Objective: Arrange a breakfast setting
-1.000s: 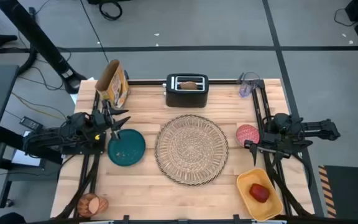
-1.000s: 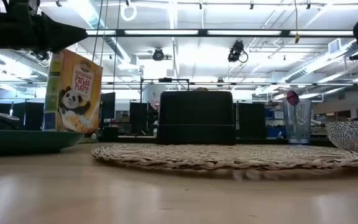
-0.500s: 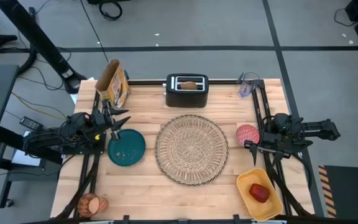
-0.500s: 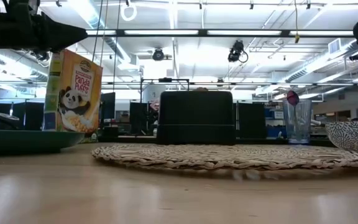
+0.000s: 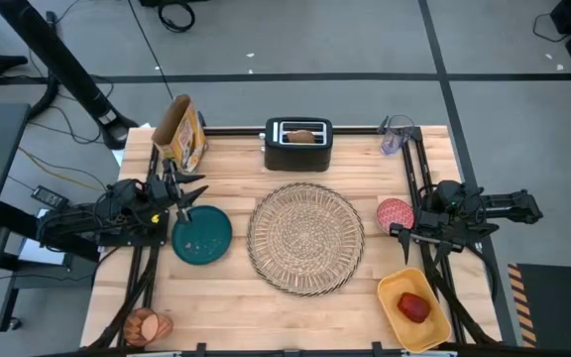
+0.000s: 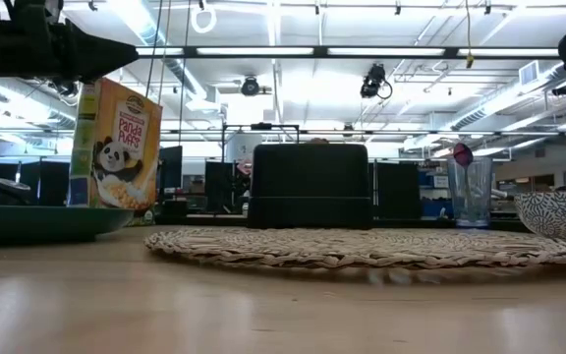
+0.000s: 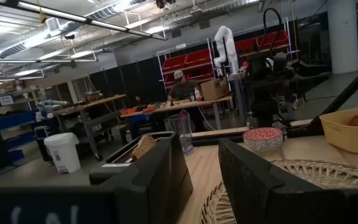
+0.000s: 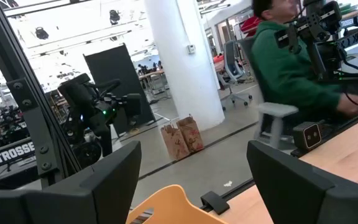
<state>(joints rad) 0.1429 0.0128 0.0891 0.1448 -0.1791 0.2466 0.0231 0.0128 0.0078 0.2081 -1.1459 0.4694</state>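
Observation:
The round woven placemat (image 5: 305, 238) lies flat at the table's middle. Left of it sits the teal plate (image 5: 202, 235), and right of it the small red bowl (image 5: 395, 213) stands on its base. The toast slice (image 5: 303, 135) stands in a black toaster (image 5: 298, 144) at the far edge. The red apple (image 5: 414, 308) lies in a yellow container (image 5: 393, 290) near the front right. An orange cup (image 5: 148, 324) lies at the front left corner. My left gripper (image 5: 188, 193) hovers open over the plate's far rim. My right gripper (image 5: 404, 233) hovers open beside the bowl.
A cereal box (image 5: 181, 131) stands at the far left. A clear glass (image 5: 395, 135) with something in it stands at the far right. A person in a green top (image 8: 291, 68) sits beyond the table's front edge. Bare wood lies near the front edge.

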